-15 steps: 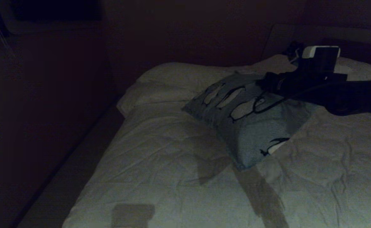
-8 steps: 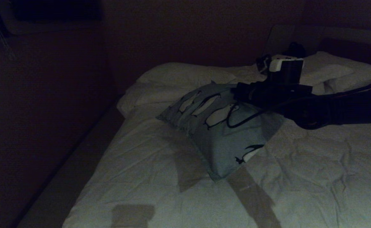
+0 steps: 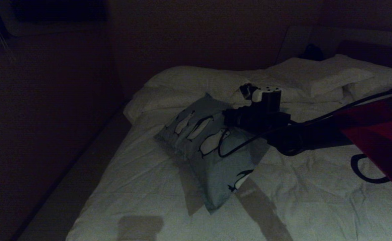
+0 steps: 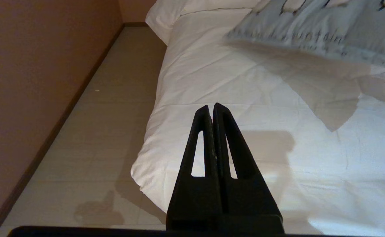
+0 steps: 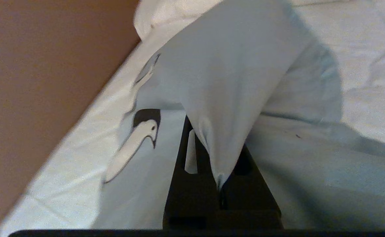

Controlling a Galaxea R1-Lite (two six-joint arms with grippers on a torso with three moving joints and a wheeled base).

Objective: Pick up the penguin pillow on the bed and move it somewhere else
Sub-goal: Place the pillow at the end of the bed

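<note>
Nearest us, our left gripper (image 4: pixel 213 110) hangs pressed together by the left edge of the white quilted bed (image 3: pixel 316 201). Farther on, our right gripper (image 3: pixel 231 117) pinches the pale blue-grey penguin pillow (image 3: pixel 212 157) by a fold of its cloth, mid-bed, before plain white pillows (image 3: pixel 196 80).

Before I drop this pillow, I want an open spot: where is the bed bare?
The right gripper holds the penguin pillow by a fold of its cloth. The duvet is bare between the pillow and the bed's near edge, and beside the floor strip. The head end is crowded with white pillows.
</note>
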